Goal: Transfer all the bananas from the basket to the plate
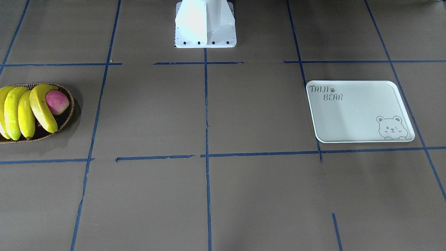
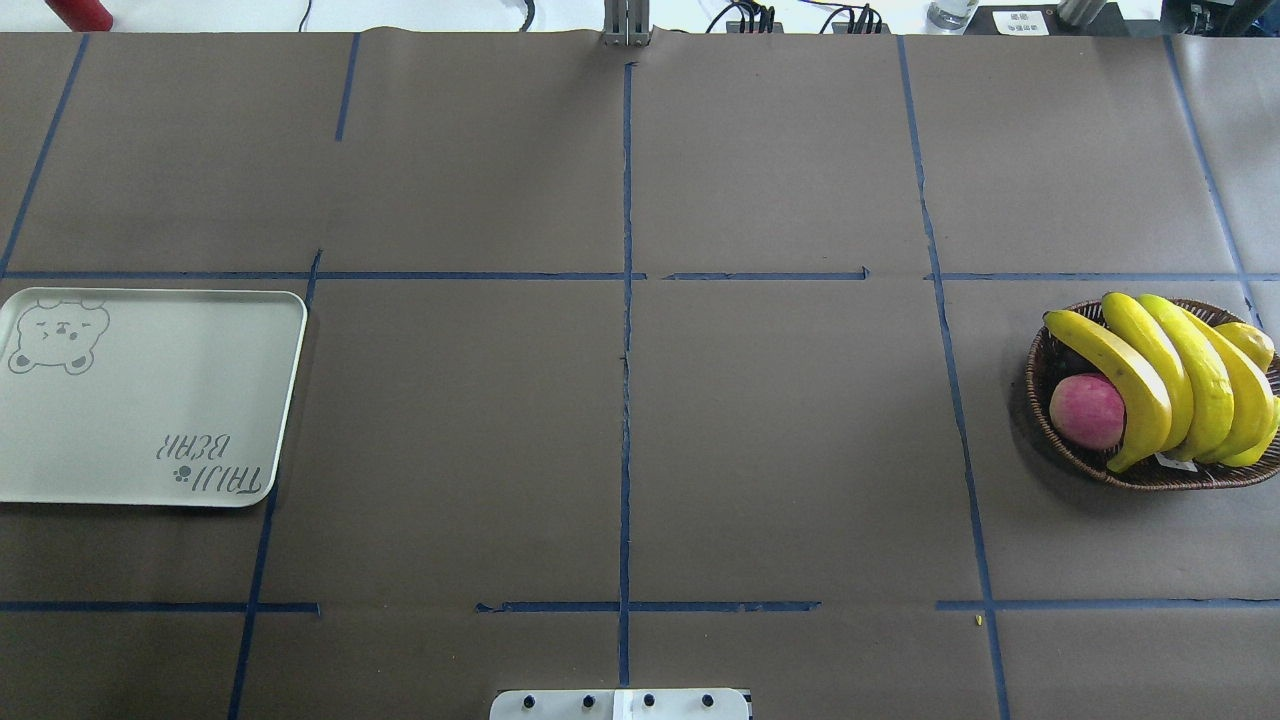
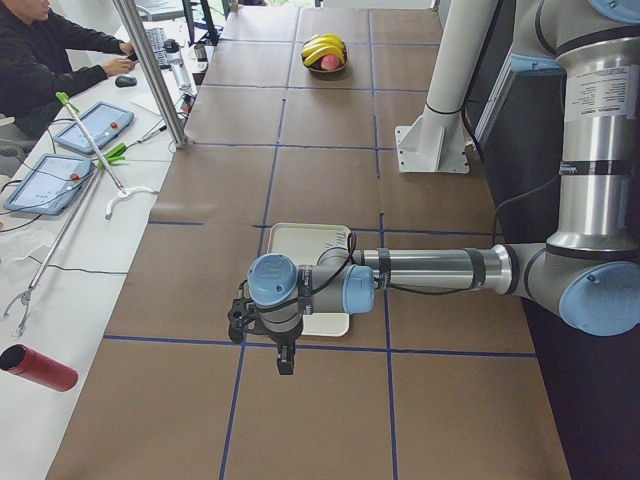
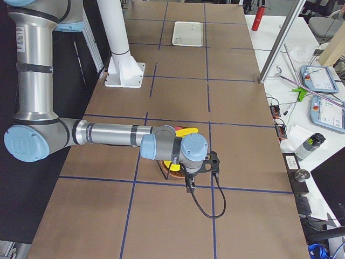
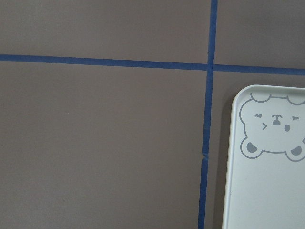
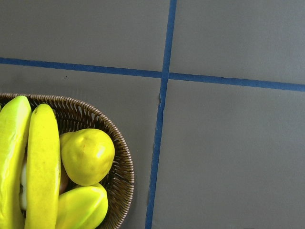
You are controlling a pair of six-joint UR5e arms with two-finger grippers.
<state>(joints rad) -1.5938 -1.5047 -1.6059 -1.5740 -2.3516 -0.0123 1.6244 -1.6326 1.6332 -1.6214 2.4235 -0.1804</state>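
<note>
Bananas (image 2: 1170,375) sit jammed against the apple (image 2: 1087,410) in the basket (image 2: 1050,435), so grabbing one might drag others; jaws: can't tell.

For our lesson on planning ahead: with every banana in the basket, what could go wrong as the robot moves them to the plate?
1. The bananas lie pressed together against an apple in the shallow basket; lifting one could drag a neighbour or roll the apple out.
2. A rounder yellow fruit beside them might be grabbed by mistake.
3. The plate lies far from the basket; a long carry could drop a banana.
</note>
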